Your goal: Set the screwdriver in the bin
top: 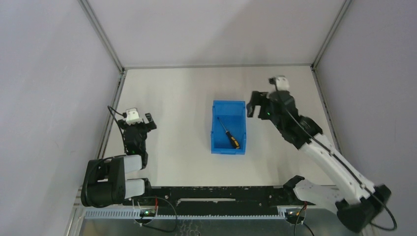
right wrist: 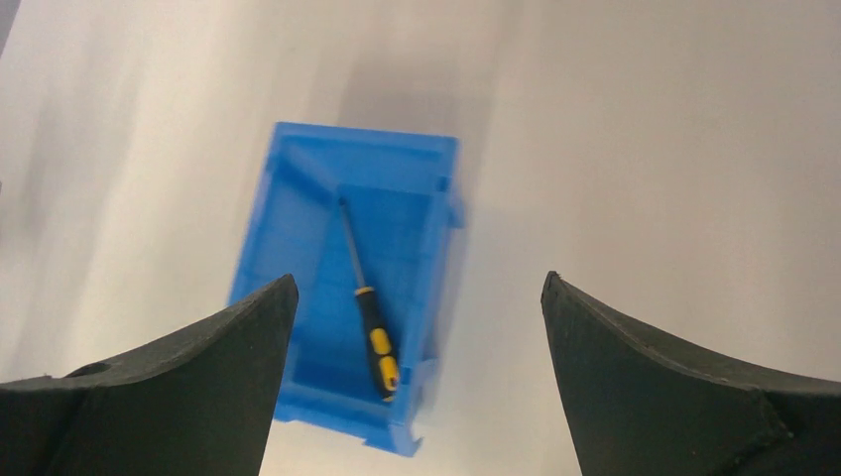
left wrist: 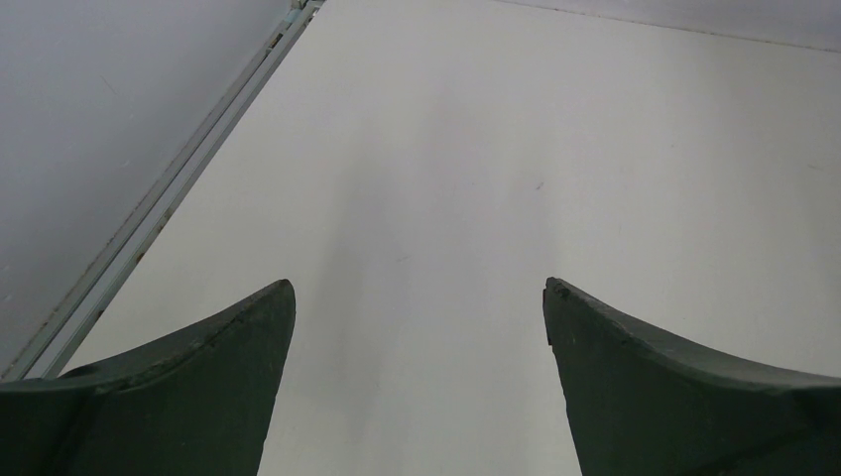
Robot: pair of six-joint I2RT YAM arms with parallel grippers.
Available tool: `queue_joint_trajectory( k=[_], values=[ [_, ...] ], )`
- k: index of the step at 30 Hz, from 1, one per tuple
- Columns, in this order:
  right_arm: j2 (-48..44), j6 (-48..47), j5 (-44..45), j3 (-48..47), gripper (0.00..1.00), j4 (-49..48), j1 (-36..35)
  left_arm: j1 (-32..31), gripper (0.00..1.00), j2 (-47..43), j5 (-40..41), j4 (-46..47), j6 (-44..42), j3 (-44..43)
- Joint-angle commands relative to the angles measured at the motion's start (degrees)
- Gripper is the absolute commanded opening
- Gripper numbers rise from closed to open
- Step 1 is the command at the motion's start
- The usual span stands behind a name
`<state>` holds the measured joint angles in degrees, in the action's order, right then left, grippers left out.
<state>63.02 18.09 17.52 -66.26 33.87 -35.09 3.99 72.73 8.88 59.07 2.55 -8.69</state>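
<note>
The blue bin stands in the middle of the table. The yellow-and-black screwdriver lies inside it, handle toward the near right corner, shaft pointing to the far left. Both show in the right wrist view, the bin and the screwdriver lying on its floor. My right gripper is open and empty, raised just right of the bin's far end; its gap looks down on the bin's right wall. My left gripper is open and empty at the left side, over bare table.
A metal rail runs along the table's left edge, close to my left gripper, and shows in the left wrist view. Grey walls enclose the table. A black cable track lies across the near edge.
</note>
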Motion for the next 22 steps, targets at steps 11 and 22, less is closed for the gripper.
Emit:
queue_joint_trajectory(
  k=[11, 22],
  values=[
    [-40.17, 5.74, 8.06, 48.39, 1.00, -25.89, 11.40, -0.21, 1.00, -0.64, 0.60, 1.84, -0.93, -2.13],
    [-51.65, 7.45, 9.26, 54.93, 1.00, -23.76, 13.71, -0.23, 1.00, -0.57, 0.56, 1.84, -0.95, -2.15]
  ],
)
